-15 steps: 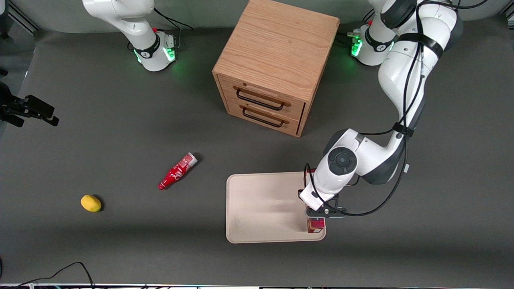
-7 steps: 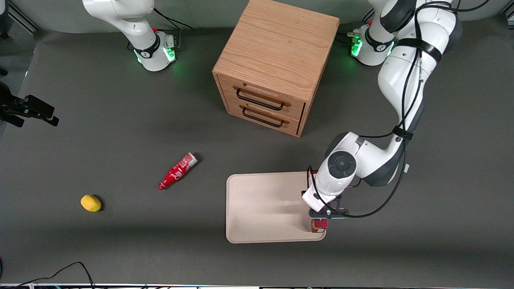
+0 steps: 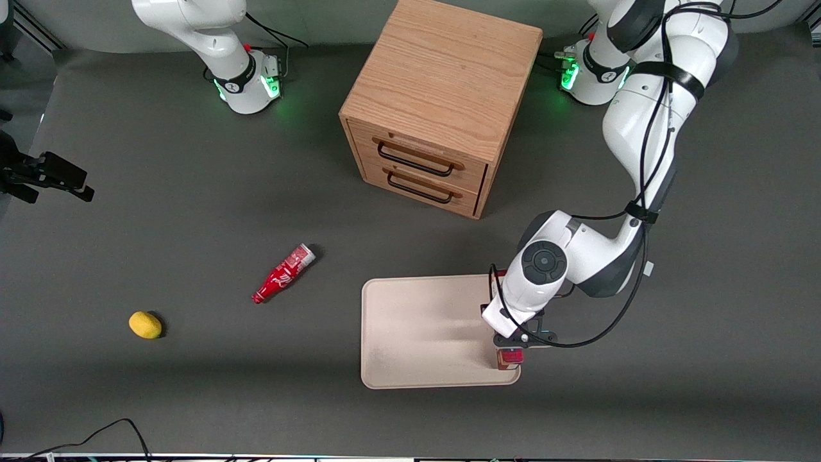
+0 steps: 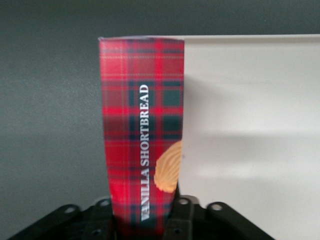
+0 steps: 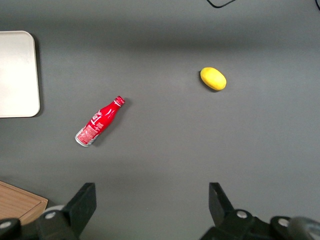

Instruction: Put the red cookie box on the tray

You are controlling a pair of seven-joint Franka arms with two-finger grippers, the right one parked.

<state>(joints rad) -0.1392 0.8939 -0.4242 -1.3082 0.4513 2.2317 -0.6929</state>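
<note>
Gripper [image 3: 511, 350]: shifts toward the working arm's end of the worktop over the last second, barely moving in the last half.
Red cookie box [image 3: 510, 359]: carried along to the tray [image 3: 423, 333] rim at that end.

Even overhead light, soft shadows under the cabinet [image 3: 442, 102]; wrist closeup slightly blurred.

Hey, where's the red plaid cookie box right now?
The red plaid cookie box is held in the left arm's gripper, over the cream-white tray's rim at the working arm's end, near the corner closest to the front camera.
</note>
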